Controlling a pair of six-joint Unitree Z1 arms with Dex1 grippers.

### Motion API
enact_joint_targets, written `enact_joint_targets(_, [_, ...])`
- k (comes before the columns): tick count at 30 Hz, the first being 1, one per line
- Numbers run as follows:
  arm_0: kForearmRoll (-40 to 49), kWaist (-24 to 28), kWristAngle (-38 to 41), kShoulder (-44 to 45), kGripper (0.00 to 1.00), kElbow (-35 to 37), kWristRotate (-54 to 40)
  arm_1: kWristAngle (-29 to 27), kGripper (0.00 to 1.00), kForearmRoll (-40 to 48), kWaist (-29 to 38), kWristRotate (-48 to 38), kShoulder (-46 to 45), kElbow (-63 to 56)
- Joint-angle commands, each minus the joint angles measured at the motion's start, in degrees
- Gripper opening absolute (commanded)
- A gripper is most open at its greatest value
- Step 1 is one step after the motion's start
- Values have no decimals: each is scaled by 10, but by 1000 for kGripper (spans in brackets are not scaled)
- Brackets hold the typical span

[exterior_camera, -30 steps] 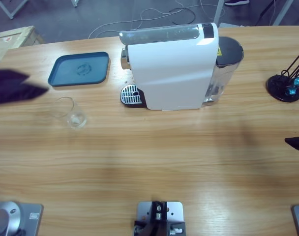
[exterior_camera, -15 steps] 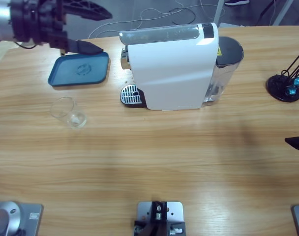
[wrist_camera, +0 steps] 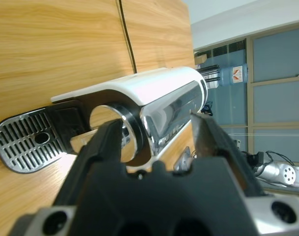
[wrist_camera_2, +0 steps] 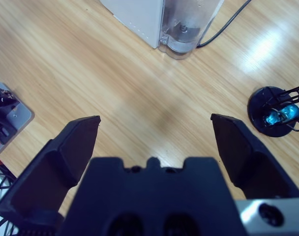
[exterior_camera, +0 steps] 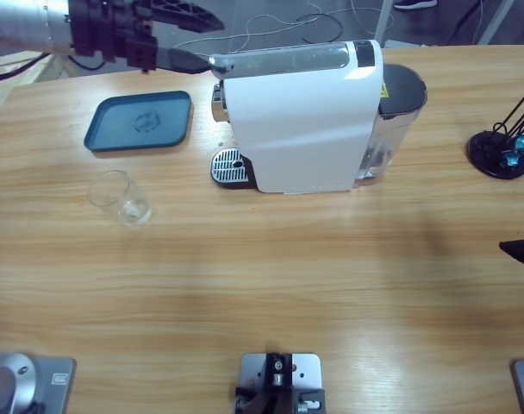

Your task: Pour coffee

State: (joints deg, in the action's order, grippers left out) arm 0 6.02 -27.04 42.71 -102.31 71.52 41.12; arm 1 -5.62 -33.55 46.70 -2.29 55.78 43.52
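Note:
The white coffee machine (exterior_camera: 301, 121) stands at the back middle of the table, its drip grille (exterior_camera: 229, 166) facing left. My left gripper (exterior_camera: 212, 43) hangs open at the left end of the machine's silver top lever (exterior_camera: 279, 59). In the left wrist view the left gripper (wrist_camera: 154, 130) has its jaws on either side of the chrome lever end (wrist_camera: 139, 123), apart from it. An empty-looking clear glass (exterior_camera: 120, 197) stands left of the machine. No coffee is in view. My right gripper (wrist_camera_2: 154, 123) is open over bare wood.
A blue tray (exterior_camera: 140, 121) lies behind the glass. A black capsule stand (exterior_camera: 502, 151) with blue capsules is at the far right, also seen as the stand (wrist_camera_2: 275, 115). The machine's water tank (wrist_camera_2: 181, 27) and its cable lie ahead of the right gripper.
The left arm has swung from the table's left edge up and to the right, reaching the machine's lever end. The glass and the right gripper have not moved.

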Motion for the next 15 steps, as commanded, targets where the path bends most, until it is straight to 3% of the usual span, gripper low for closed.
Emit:
enact_joint_targets(1, [-7,-8,3,-24,75,-6,11,-8,1000,-2,6,10,7,5])
enact_joint_targets(2, [-7,-8,3,-24,3,-7,11,-8,1000,-2,6,10,7,5])
enact_joint_targets(15, [-32,-26,16,-10,0,2,25,-8,1000,-2,6,10,6,5])
